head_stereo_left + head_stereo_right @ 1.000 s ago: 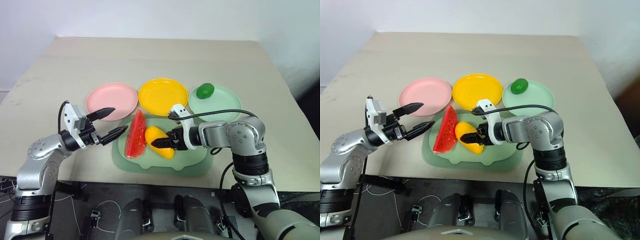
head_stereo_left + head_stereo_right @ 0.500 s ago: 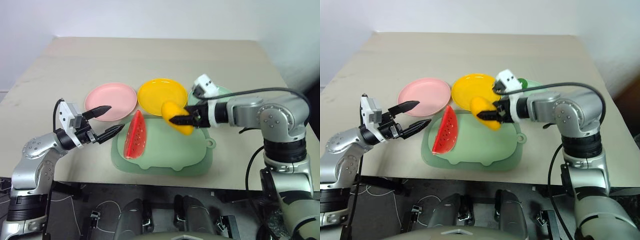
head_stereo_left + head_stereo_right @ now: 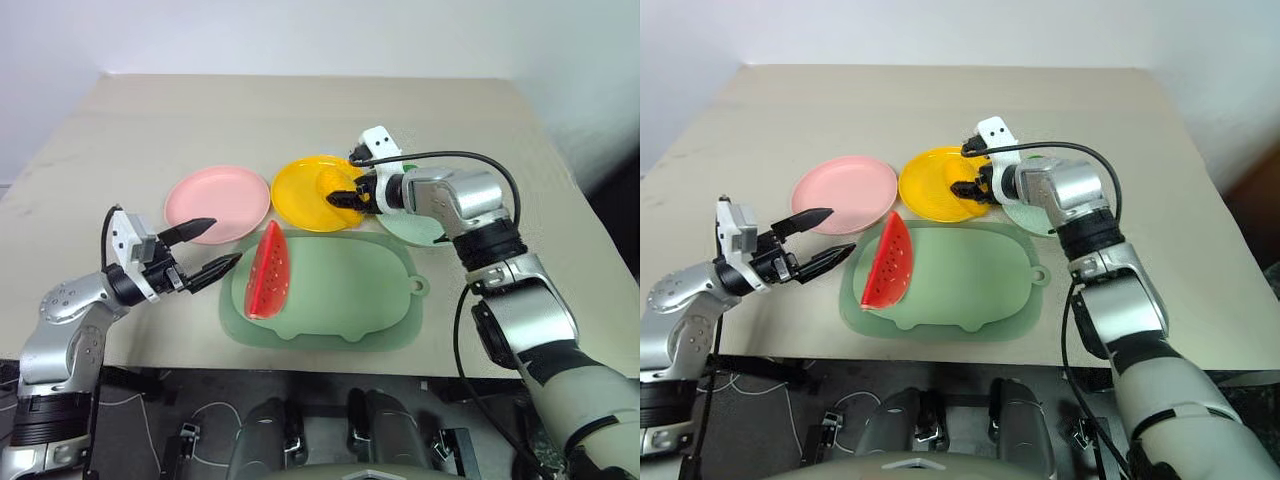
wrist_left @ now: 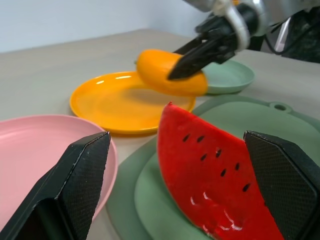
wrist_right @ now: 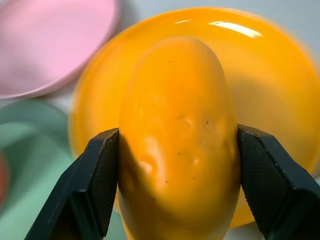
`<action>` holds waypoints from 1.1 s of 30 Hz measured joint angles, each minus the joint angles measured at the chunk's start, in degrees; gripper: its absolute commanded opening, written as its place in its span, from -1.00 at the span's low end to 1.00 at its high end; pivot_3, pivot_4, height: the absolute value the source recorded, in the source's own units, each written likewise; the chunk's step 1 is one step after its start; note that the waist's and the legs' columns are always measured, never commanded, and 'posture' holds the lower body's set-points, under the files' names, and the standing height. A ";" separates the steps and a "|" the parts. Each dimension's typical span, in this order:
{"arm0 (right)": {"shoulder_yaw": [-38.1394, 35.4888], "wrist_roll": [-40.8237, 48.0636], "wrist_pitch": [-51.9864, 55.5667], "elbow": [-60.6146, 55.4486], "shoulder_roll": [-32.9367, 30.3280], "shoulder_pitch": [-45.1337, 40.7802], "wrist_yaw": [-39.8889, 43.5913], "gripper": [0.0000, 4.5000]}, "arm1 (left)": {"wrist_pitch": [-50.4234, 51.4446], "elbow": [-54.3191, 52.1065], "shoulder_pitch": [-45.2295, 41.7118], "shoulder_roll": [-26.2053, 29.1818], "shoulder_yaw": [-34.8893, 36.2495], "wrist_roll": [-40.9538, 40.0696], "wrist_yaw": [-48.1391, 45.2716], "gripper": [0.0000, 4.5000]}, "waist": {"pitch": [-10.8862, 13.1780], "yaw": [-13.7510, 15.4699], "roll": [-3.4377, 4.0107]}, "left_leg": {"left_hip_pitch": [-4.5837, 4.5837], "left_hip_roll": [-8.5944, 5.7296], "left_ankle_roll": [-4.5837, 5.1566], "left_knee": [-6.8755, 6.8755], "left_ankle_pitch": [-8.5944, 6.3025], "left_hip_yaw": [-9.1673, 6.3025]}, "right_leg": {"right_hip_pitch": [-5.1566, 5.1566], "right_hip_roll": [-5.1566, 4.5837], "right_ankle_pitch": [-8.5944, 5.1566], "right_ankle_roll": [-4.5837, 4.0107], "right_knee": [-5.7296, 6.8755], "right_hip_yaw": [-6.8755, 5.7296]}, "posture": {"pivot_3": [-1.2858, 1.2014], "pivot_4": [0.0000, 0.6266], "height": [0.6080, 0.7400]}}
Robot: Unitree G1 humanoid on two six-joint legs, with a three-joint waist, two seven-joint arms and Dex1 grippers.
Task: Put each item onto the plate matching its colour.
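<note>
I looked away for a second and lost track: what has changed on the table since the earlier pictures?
The right gripper, shut on the mango, lifted it off the green mat and carried it over the yellow plate. The watermelon wedge stayed on the mat, the plates kept their places, and the left gripper stayed open beside the wedge.

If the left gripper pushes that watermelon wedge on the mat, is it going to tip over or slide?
The watermelon wedge stands on its thin green rind on the mat, so a sideways push would probably tip it flat. It looks like rigid, hollow plastic, so it is likely light. Its glossy faces may slip between fingers.
</note>
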 measured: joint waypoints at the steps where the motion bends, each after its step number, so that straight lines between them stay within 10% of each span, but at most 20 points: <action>1: -0.65 -0.60 -1.03 1.91 0.67 -0.69 -0.28 0.38 | 0.01 -0.59 0.51 0.00 0.03 -0.02 0.05 1.00 | 0.00 -0.05 0.00 | 0.01 0.00 0.00 0.00 0.00 0.00 | 0.00 0.00 0.00 0.00 0.01 0.00 | 0.03 -0.52 0.33; 12: -6.62 -5.70 -12.64 21.21 10.16 -6.85 -3.49 0.38 | 0.57 -4.45 3.46 0.04 1.77 -0.60 2.17 1.00 | 0.00 -0.88 0.01 | 0.03 0.01 -0.15 -0.10 0.09 0.00 | -0.09 0.02 -0.01 0.01 0.16 0.01 | 0.03 -0.52 0.33; 16: -8.73 -6.76 -15.67 25.84 11.95 -8.82 -4.40 0.95 | 1.63 -4.78 3.47 0.12 1.80 -1.23 2.66 1.00 | 0.00 -1.19 0.00 | 0.02 0.01 -0.15 -0.10 0.09 0.00 | -0.09 0.02 -0.01 0.01 0.17 0.01 | 0.03 -0.52 0.33; 22: -9.58 -8.31 -16.73 26.45 11.98 -10.05 -1.44 0.98 | 2.74 -5.36 3.02 1.61 1.88 -1.33 2.42 1.00 | 0.01 -1.39 0.02 | 0.04 0.01 -0.15 -0.10 0.10 0.00 | -0.11 0.03 -0.01 0.01 0.21 0.02 | 0.03 -0.52 0.33; 33: -10.94 -5.53 -7.63 -7.82 5.97 -0.67 4.69 0.98 | 5.83 -8.54 0.37 1.50 2.26 -1.85 7.22 1.00 | -0.02 -1.20 -0.03 | 0.10 0.00 -0.16 -0.12 0.10 -0.07 | -0.04 0.00 -0.01 0.01 0.20 0.03 | 0.03 -0.52 0.33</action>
